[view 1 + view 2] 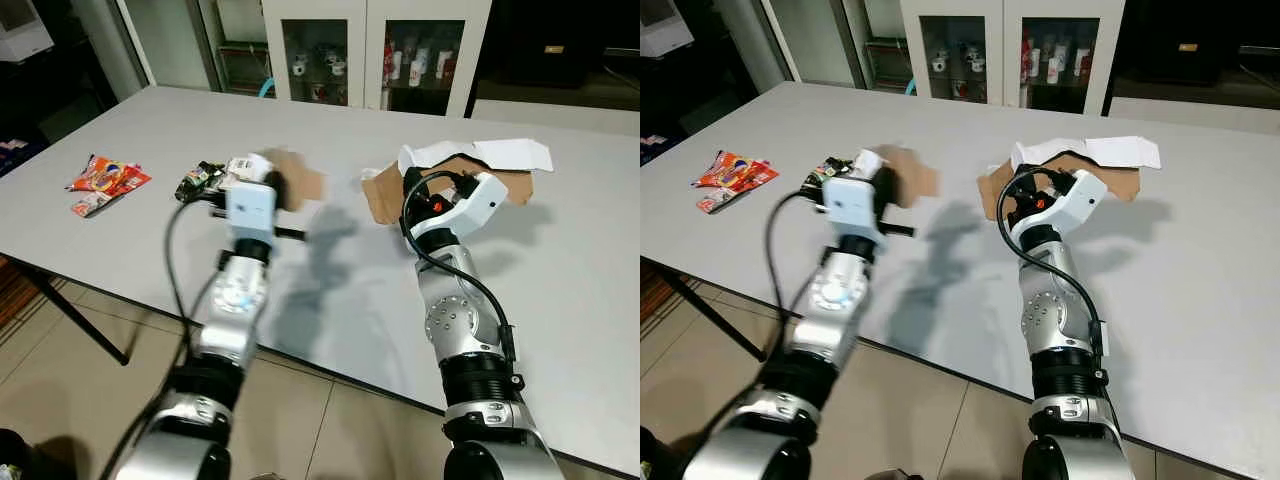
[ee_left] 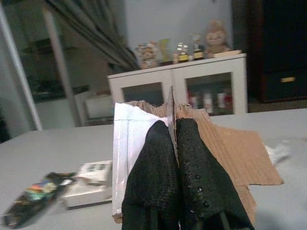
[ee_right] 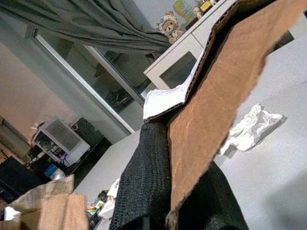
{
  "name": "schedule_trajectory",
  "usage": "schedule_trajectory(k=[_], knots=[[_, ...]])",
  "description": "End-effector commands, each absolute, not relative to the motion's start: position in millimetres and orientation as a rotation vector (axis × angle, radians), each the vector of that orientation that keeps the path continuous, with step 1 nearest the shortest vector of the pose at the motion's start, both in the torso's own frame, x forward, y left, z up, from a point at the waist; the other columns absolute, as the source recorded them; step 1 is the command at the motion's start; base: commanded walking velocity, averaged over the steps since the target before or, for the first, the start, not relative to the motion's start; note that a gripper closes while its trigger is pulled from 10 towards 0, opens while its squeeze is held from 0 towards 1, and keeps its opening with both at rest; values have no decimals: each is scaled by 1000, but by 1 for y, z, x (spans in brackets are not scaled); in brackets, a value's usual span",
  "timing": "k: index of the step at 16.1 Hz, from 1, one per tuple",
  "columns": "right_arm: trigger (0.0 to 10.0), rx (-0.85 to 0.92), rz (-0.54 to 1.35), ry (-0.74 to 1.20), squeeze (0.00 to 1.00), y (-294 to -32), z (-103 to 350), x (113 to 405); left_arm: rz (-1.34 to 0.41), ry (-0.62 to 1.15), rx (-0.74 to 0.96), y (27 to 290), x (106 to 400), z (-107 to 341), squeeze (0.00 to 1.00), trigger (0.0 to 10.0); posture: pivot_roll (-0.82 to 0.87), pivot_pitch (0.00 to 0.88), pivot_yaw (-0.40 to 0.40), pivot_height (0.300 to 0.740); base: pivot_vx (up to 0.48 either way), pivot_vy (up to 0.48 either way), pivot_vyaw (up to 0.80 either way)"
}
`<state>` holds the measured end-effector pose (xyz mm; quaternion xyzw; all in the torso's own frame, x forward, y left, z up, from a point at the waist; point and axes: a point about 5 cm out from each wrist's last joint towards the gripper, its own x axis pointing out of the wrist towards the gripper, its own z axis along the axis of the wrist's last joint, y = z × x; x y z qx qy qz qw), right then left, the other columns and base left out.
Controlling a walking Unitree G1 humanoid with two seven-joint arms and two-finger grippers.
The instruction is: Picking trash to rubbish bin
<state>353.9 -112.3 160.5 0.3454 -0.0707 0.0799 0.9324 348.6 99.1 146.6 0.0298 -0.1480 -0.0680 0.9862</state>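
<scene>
Table (image 1: 560, 290): a grey-white top that carries all the trash; the places below are given from it.
Left gripper (image 2: 175, 158): raised above the table's near-left part, its two black fingers (image 2: 201, 182) pressed together on a thin edge of card.
Small cardboard piece (image 1: 300, 180): torn brown card with a white face, pinched upright between the left fingers and lifted off the table; blurred in the head views.
Right gripper (image 3: 168, 187): over the middle of the table, toward its far side, with its fingers clamped on either face of a brown sheet.
Large cardboard piece (image 1: 385, 195): brown and ragged, held by the right gripper with one edge tilted up; its far part lies near the table's far edge.
White face (image 1: 510, 152): lies along the far side of the large cardboard piece, part of it.
Crumpled tissue (image 3: 249, 129): white wad on the table surface just beside the large cardboard piece, seen from the right wrist.
Dark wrapper (image 1: 198, 180): on the table just left of the left gripper, next to a small white box (image 2: 91, 184).
Red snack packet (image 1: 108, 178): flat on the table's left part, well apart from both grippers.
Cabinet (image 1: 370, 50): white, glass-doored, beyond the table's far edge.
</scene>
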Motion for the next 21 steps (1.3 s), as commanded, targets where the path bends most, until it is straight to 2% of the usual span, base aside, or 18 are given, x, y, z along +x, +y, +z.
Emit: schedule_trajectory(k=[1, 10, 21], knots=[[10000, 733, 180, -168, 0, -106, 167, 355, -121, -307, 70, 102, 347, 146, 0, 10000, 17, 0, 103, 740, 0, 0, 0], [10000, 691, 181, -131, 0, -106, 162, 358, -99, -252, 102, 101, 351, 138, 0, 10000, 36, 0, 76, 740, 0, 0, 0], [10000, 683, 171, -127, 0, -108, 162, 360, -137, -287, 90, 95, 351, 143, 0, 10000, 32, 0, 79, 740, 0, 0, 0]])
